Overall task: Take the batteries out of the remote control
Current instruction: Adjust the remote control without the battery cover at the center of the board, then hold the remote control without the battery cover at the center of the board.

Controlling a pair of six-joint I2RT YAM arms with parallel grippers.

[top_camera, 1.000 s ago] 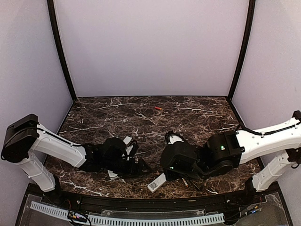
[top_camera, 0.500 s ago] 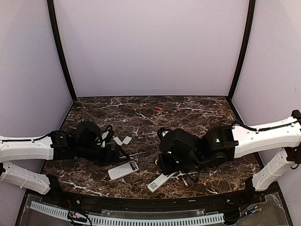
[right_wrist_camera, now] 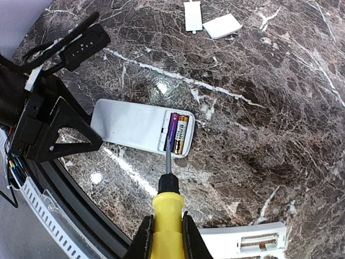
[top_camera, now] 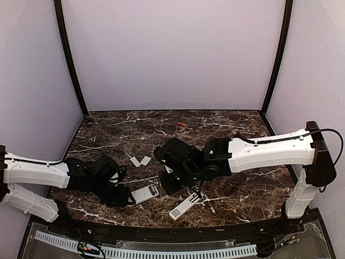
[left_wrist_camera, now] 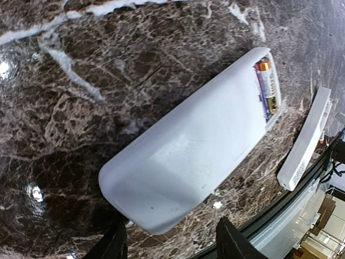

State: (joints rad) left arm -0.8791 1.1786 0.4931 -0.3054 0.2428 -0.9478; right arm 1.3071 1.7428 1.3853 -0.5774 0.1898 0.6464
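Prying is what's left: two batteries [right_wrist_camera: 178, 132] sit side by side in the open bay at one end of the remote [right_wrist_camera: 129, 125], which lies back-up near the front edge of the table [top_camera: 226, 135], left of centre. Neither is out yet. The 2nd remote [top_camera: 186, 206], just right of it, shows a bay that looks empty. Both covers [top_camera: 145, 160] lie further back, and a red cell [top_camera: 181, 124] rests well apart near the far wall, so I'd judge you approx. halfway.

Screwdriver [right_wrist_camera: 167, 208] tip is at the bay's edge, on or just short of the purple cell; can't tell which. Your right gripper [right_wrist_camera: 166, 240] is clamped tight on its yellow handle, R arm [top_camera: 269, 154] stretched across low from the right w/ the wrist angled down. Left gripper [left_wrist_camera: 172, 243] has jaws apart, bracketing the remote's closed end; can't tell if the pads actually pinch it. L arm [top_camera: 38, 172] lies low along the table.
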